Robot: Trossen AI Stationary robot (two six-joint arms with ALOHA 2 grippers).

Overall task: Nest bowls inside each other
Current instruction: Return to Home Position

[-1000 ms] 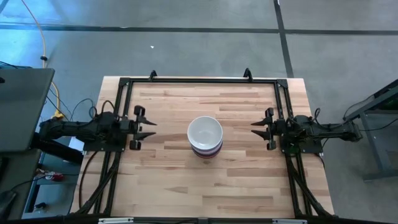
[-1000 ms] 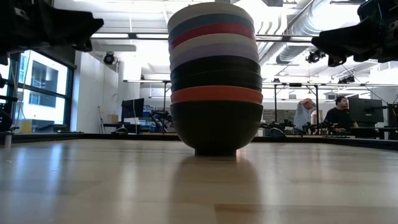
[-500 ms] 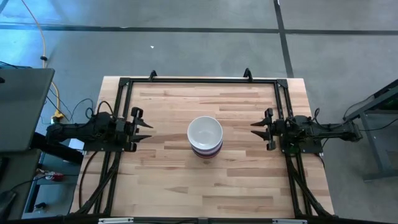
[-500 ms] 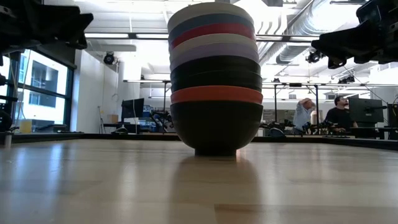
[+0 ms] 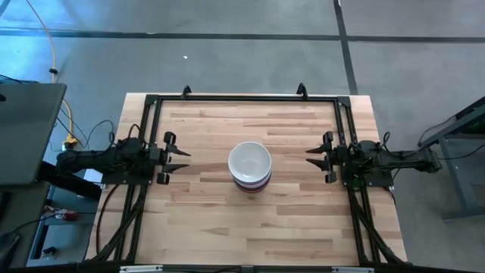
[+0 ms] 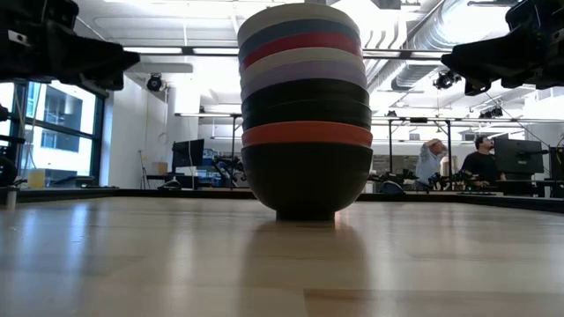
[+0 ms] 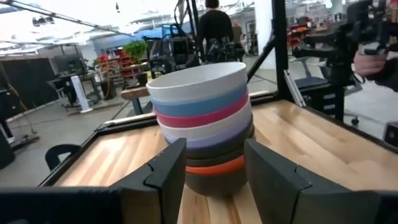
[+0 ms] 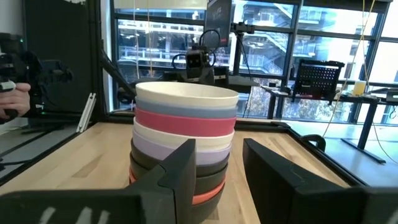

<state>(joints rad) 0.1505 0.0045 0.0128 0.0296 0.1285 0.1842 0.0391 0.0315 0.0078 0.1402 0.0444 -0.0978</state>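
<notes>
Several bowls are nested into one upright stack (image 5: 250, 167) at the table's middle. From the top it goes white, light blue, magenta, white, lavender, two black, a pink-red one and black (image 6: 305, 114). The lowest black bowl stands on the table by its foot. My left gripper (image 5: 182, 157) hovers open near the table's left edge, pointing at the stack (image 7: 202, 118). My right gripper (image 5: 311, 156) hovers open near the right edge, facing the stack (image 8: 183, 130). Neither touches it.
A black frame rail (image 5: 242, 97) runs along the far edge and both sides of the wooden table (image 5: 250, 227). People (image 6: 480, 163) stand in the room beyond. A hand (image 7: 373, 59) shows off the table beyond its near edge.
My left gripper has drawn back a little toward the table's left edge, come forward again, and now hangs slightly lower. The stack and my right gripper have kept still.
</notes>
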